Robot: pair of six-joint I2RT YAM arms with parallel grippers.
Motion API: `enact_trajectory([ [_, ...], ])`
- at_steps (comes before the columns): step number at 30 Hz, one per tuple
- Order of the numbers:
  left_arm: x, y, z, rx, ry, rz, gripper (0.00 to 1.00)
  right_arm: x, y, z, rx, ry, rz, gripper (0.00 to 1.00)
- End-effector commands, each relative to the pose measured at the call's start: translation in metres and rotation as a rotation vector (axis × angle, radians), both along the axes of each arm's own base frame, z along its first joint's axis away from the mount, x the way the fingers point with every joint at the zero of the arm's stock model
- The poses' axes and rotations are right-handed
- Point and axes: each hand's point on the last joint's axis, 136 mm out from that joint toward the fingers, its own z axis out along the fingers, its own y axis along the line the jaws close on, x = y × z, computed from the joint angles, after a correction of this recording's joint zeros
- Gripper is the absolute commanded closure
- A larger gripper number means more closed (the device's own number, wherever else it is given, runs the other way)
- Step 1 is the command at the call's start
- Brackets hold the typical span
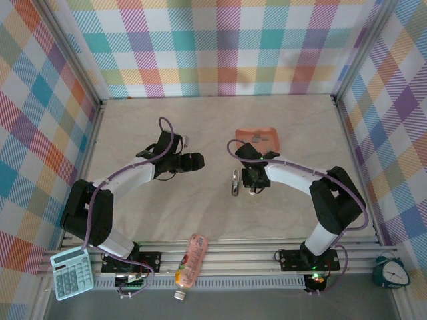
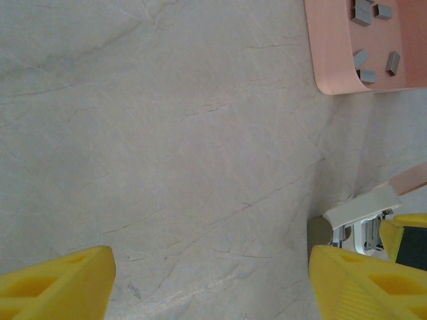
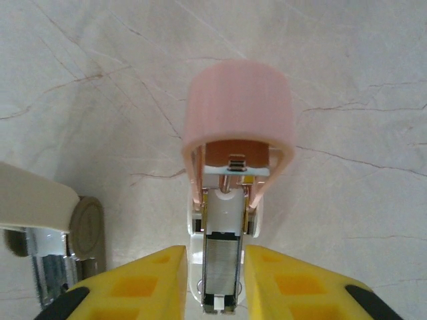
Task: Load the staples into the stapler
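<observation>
A pink stapler (image 3: pixel 238 100) lies open on the marble table, its lid swung up and its metal magazine bare. A grey strip of staples (image 3: pixel 221 263) lies in that magazine. My right gripper (image 3: pixel 215 257) (image 1: pixel 252 183) stands slightly open, a yellow finger on each side of the magazine with a thin gap to it. More staples (image 2: pixel 363 59) (image 1: pixel 257 139) lie loose in the salmon-pink tray (image 2: pixel 333 47) (image 1: pixel 267 143) behind. My left gripper (image 2: pixel 212 260) (image 1: pixel 195 161) hovers open over bare table to the left, nothing between its fingers.
A white and chrome stapler (image 3: pixel 37 200) (image 2: pixel 363 207) (image 1: pixel 235 181) stands just left of the pink one. A calculator (image 1: pixel 71 273), a pink bottle (image 1: pixel 191 260) and a small clock (image 1: pixel 390 272) sit by the near rail. Plaid walls enclose the table.
</observation>
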Motion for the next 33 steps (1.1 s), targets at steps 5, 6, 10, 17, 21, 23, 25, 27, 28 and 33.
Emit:
enact_trajectory([
  [5,0.002,-0.001,0.005,-0.013,-0.011,-0.006,0.24,0.006,-0.002,0.043,0.029,-0.085,0.009,0.71],
  [6,0.003,-0.001,0.005,-0.012,-0.013,-0.006,0.24,0.005,-0.003,0.047,0.033,-0.091,0.010,0.71],
  [10,0.002,0.000,0.005,-0.008,-0.015,-0.005,0.24,0.007,-0.006,0.062,0.096,-0.076,0.027,0.71],
  [17,0.004,0.002,0.005,0.004,-0.022,-0.003,0.24,0.024,-0.018,0.093,0.124,-0.067,0.079,0.70],
  [21,0.005,0.002,0.003,0.006,-0.017,-0.003,0.24,0.041,-0.023,0.102,0.115,-0.053,0.112,0.69],
  [23,0.005,0.002,0.002,0.010,-0.014,-0.005,0.24,0.051,-0.025,0.102,0.124,-0.035,0.121,0.68],
  [25,0.005,0.002,0.000,0.011,-0.010,-0.004,0.24,0.062,-0.026,0.100,0.129,-0.023,0.135,0.68],
  [27,0.005,0.001,0.000,0.010,-0.008,-0.006,0.24,0.073,-0.026,0.100,0.134,-0.014,0.142,0.68],
  [28,0.005,0.001,-0.001,0.010,-0.007,-0.007,0.24,0.079,-0.027,0.097,0.132,-0.008,0.148,0.68],
  [33,0.005,0.001,0.000,0.010,-0.009,-0.009,0.24,0.110,-0.035,0.085,0.135,0.010,0.140,0.68],
])
